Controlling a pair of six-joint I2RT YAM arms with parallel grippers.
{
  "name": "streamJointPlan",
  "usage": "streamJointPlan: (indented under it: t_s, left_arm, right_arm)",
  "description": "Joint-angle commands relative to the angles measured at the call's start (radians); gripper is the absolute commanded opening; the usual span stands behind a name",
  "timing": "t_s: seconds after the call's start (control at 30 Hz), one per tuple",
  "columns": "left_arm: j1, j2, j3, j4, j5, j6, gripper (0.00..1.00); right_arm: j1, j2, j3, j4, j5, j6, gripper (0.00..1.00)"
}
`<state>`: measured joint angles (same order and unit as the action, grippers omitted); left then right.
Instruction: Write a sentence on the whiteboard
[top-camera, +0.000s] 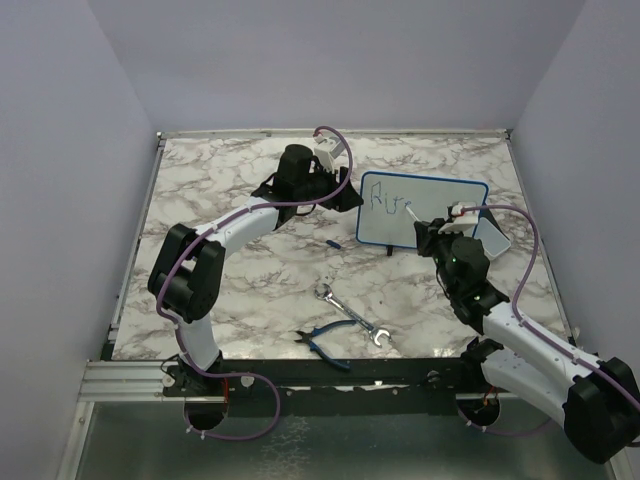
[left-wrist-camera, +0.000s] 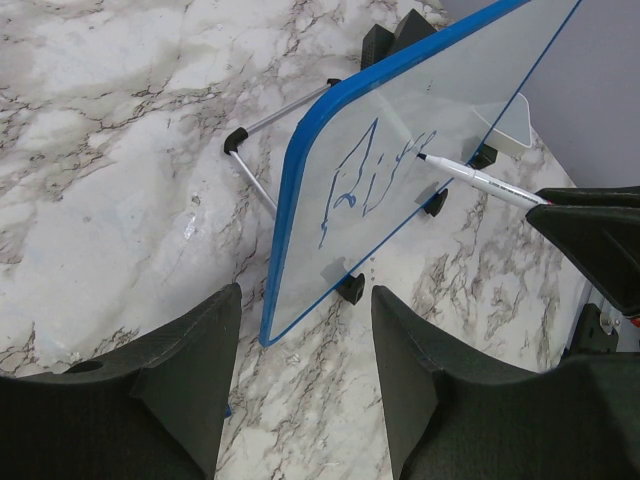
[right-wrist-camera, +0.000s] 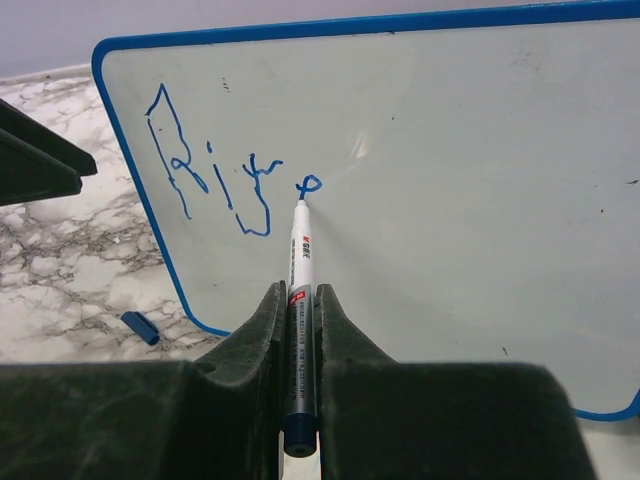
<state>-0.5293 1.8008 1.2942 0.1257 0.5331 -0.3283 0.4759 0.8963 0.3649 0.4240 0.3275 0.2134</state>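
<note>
Left tool (left-wrist-camera: 305, 300) is spread wide and empty, just left of the whiteboard (top-camera: 432, 198), which stands propped at the far right-centre of the desk (top-camera: 240, 290), long axis left-right, face toward the right arm. The left wrist view shows its stand legs (left-wrist-camera: 285, 111). The sentence (right-wrist-camera: 215, 185) sits top left, barely legible; right tool (right-wrist-camera: 298, 295) pinches a marker (right-wrist-camera: 301, 250) pointing straight at the board, tip touching a small loop.

The top external camera is looking down from above and behind the arm bases, taking in the whole marbled table (top-camera: 250, 270). The left wrist camera is viewing the whiteboard (left-wrist-camera: 400, 130) obliquely from close by, while the right wrist camera is facing it squarely and nearer. All three views are sharing the whiteboard, and both wrist views are also sharing the marker (right-wrist-camera: 300, 265).
</note>
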Motion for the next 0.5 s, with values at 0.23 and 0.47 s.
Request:
streamJointPlan:
  t_s: [0.23,0.47]
  left_arm:
    - [0.0,-0.011,0.017,0.006,0.025,0.007,0.56]
    - [0.0,-0.015,0.016,0.006,0.024,0.007,0.56]
  right_arm:
    - [-0.005,-0.003,-0.007,-0.043,0.061,0.022,0.01]
    - [-0.005,-0.008,-0.016,-0.056,0.07,0.031,0.01]
